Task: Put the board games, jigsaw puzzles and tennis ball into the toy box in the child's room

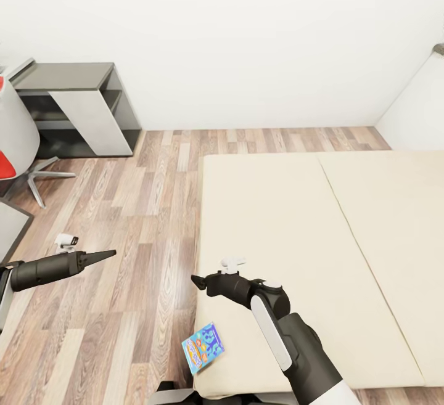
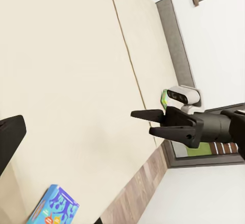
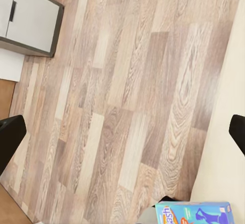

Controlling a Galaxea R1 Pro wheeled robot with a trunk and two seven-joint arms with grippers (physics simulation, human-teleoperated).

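Blue board game (image 1: 203, 347) lies flat, overhanging the beige bed's (image 1: 308, 238) near corner.

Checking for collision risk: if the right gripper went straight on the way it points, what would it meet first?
Probably the wood floor beside the bed; the right gripper aims at bare planks, though depth is unclear.

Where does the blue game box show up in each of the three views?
Head view: blue game box at lower centre, on the bed's near corner, overhanging the wood floor.
Left wrist view: box at the bottom left, on the bed.
Right wrist view: box at the bottom edge.
Shared landmark: beige bed.
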